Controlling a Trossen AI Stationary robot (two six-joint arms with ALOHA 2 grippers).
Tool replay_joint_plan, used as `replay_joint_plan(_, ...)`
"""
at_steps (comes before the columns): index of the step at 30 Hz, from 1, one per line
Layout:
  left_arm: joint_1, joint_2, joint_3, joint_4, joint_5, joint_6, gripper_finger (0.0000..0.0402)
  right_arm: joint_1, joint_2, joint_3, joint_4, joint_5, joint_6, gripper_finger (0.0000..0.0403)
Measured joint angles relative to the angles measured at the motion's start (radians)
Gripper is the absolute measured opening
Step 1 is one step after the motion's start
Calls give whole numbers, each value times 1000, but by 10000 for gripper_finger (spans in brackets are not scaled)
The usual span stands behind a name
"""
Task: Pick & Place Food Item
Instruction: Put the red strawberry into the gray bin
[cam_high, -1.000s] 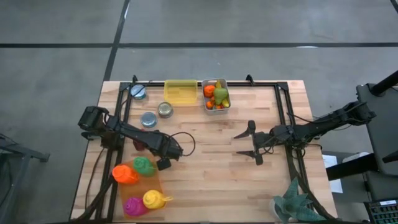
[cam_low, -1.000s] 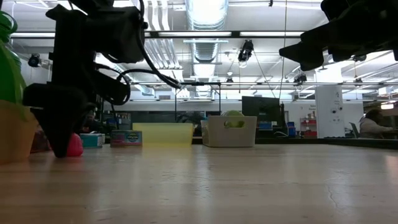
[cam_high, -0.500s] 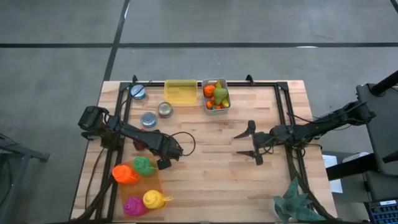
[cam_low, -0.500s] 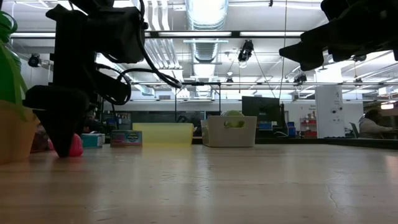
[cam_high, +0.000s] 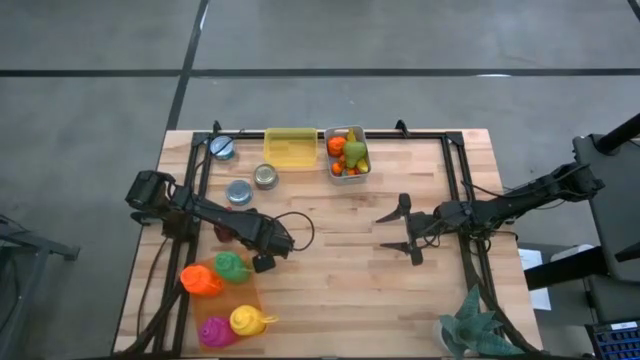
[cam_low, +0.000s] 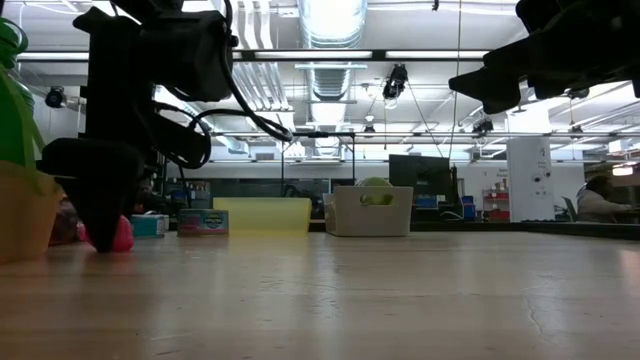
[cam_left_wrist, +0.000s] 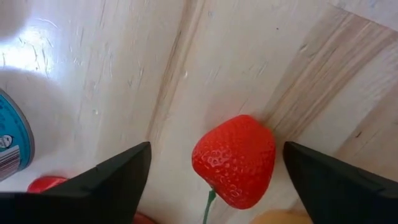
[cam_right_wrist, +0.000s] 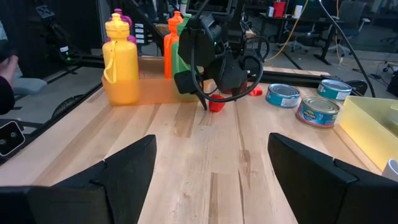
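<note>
A red strawberry (cam_left_wrist: 235, 160) lies on the wooden table at the left, also seen in the low view (cam_low: 121, 234) and the right wrist view (cam_right_wrist: 216, 105). My left gripper (cam_left_wrist: 217, 148) points down over it, open, one finger on each side with bare wood showing between fingers and berry. From above, the left arm (cam_high: 248, 235) covers the berry. My right gripper (cam_high: 401, 231) hangs open above the table's right half with nothing between its fingers.
Cans (cam_high: 239, 192) (cam_high: 266, 177) (cam_high: 222, 147) stand behind the left arm, and another red piece (cam_right_wrist: 255, 92) lies near the strawberry. A yellow container (cam_high: 290, 148) and a white bin (cam_high: 347, 155) of food sit at the far edge. Coloured bottles (cam_high: 225, 298) stand near left.
</note>
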Motion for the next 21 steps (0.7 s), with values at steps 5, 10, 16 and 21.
replay_joint_plan(5, 0, 0, 0, 0, 0, 4, 291, 0, 0, 0, 0, 0, 0, 306)
replay_joint_plan(10, 0, 0, 0, 0, -3, 5, 210, 0, 0, 0, 0, 0, 0, 306)
replay_joint_plan(16, 0, -2, 1, -4, -8, 5, 173, 0, 0, 0, 0, 0, 0, 306)
replay_joint_plan(21, 0, -2, 1, -3, -7, 5, 210, 0, 0, 0, 0, 0, 0, 306)
